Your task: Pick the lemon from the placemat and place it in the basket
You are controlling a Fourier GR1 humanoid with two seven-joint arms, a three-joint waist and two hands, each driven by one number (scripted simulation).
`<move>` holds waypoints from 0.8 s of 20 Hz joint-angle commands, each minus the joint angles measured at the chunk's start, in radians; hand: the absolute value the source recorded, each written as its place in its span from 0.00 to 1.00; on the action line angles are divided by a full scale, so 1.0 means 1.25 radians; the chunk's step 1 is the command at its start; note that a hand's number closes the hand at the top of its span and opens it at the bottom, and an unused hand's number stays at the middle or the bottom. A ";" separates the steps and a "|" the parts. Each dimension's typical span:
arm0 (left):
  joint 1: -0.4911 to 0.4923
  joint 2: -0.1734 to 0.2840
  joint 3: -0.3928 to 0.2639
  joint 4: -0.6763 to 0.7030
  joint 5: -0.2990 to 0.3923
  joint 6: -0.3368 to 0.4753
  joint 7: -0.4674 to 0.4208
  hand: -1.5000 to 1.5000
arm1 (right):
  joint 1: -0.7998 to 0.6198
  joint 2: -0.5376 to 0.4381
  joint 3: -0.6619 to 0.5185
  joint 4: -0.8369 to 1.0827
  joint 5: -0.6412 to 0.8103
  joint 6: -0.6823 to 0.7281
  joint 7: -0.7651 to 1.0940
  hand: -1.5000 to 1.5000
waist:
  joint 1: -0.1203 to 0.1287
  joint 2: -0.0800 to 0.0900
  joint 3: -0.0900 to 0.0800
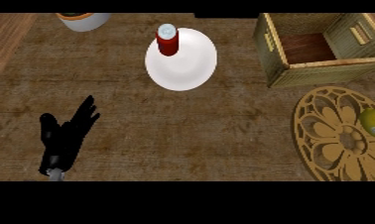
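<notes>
1. At the lower left of the head view, the left hand [67, 136] rests over the desk [183, 129]. Its fingers are straight and spread apart, pointing up and to the right, and it holds nothing.
2. At the upper left edge sits a pale grey pot [86, 20] with an orange rim, cut off by the top of the view, so its contents cannot be made out.
3. A strip of lighter wood [13, 32] runs along the far left beside the darker mottled surface of the desk.
4. Near the top centre lies a white plate [183, 67], round and plain. A red can [167, 41] with a pale top stands at the plate's upper left rim, seen from above; whether it stands on the plate or just behind it cannot be told.
5. To the right of the plate, at the upper right, is the basket [307, 72], a box with straw-coloured woven walls and a reddish-brown floor, with nothing visible inside.
6. Below the basket, at the right edge, lies the placemat [333, 136], round, tan, with a cut-out flower pattern, partly cropped by the view's edge.
7. The lemon [368, 120] sits on the placemat at its right side, only a yellow-green sliver showing at the view's border, well apart from the left hand.
8. The right hand does not show anywhere in the view.
</notes>
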 commanded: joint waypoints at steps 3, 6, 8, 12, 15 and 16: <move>0.038 0.004 -0.024 0.024 -0.010 0.001 0.041 0.50 | 0.061 -0.060 0.060 0.036 0.128 0.060 -0.241 0.00 | 0.005 0.003 -0.002; 0.029 -0.007 -0.023 0.044 -0.011 0.000 0.033 0.50 | 0.084 -0.082 0.090 0.070 0.154 0.010 -0.310 0.00 | 0.008 0.008 -0.004; 0.034 -0.009 -0.026 0.041 -0.014 0.000 0.031 0.50 | 0.098 -0.102 0.094 0.106 0.156 -0.012 -0.361 0.00 | 0.004 0.006 -0.004; 0.046 -0.003 -0.024 0.030 -0.010 -0.010 0.034 0.50 | 0.140 -0.084 0.161 0.135 0.191 -0.104 -0.444 0.00 | 0.017 0.005 -0.005; 0.023 -0.013 -0.026 0.031 -0.013 -0.008 0.042 0.50 | 0.138 -0.075 0.195 0.161 0.175 -0.138 -0.482 0.00 | 0.024 0.006 -0.006; 0.018 -0.008 -0.019 0.064 -0.022 -0.011 0.024 0.50 | 0.150 -0.060 0.211 0.178 0.199 -0.181 -0.504 0.00 | 0.020 0.010 -0.005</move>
